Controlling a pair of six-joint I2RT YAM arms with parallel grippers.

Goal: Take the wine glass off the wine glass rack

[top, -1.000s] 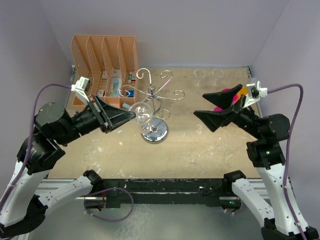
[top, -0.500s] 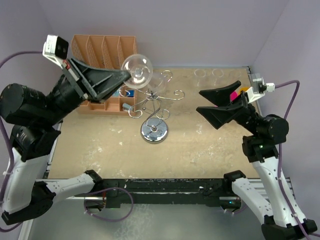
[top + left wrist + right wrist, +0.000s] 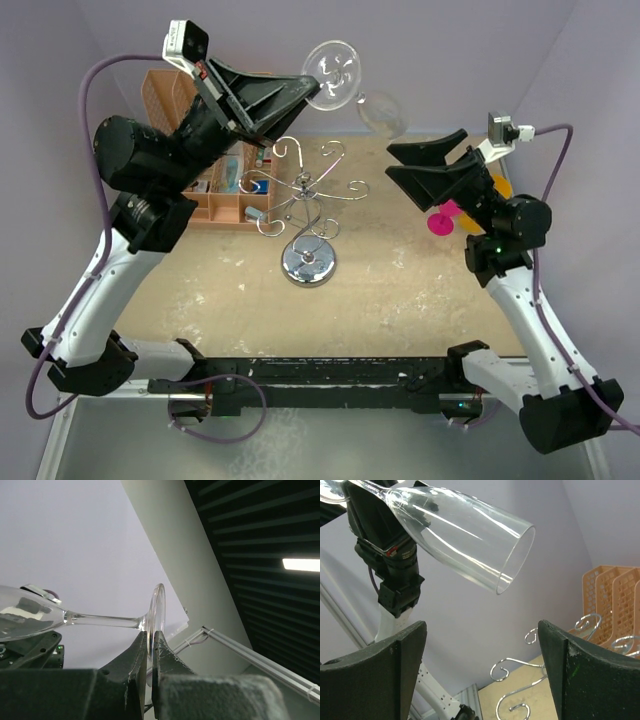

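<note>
The clear wine glass (image 3: 380, 112) is in the air, lying sideways high above the table, off the silver wire wine glass rack (image 3: 306, 205). My left gripper (image 3: 305, 86) is shut on the edge of the glass's round foot (image 3: 158, 611), with the stem and bowl pointing right. In the left wrist view the jaws (image 3: 151, 636) pinch the foot's rim. My right gripper (image 3: 392, 162) is open, just below and right of the bowl. In the right wrist view the bowl's open mouth (image 3: 470, 535) hangs above the wide-open fingers (image 3: 480, 630). The rack's curls (image 3: 520, 672) show below.
An orange slotted file organizer (image 3: 210, 100) stands at the back left, behind the left arm. The rack's chrome base (image 3: 308, 265) sits mid-table. Pink (image 3: 439, 222) and orange (image 3: 500, 186) objects lie by the right arm. Clear glasses (image 3: 401, 146) stand at the back wall.
My left arm has lifted the glass up off the rack and swung it right, tipping it sideways. My right arm has risen and moved left towards the bowl.
</note>
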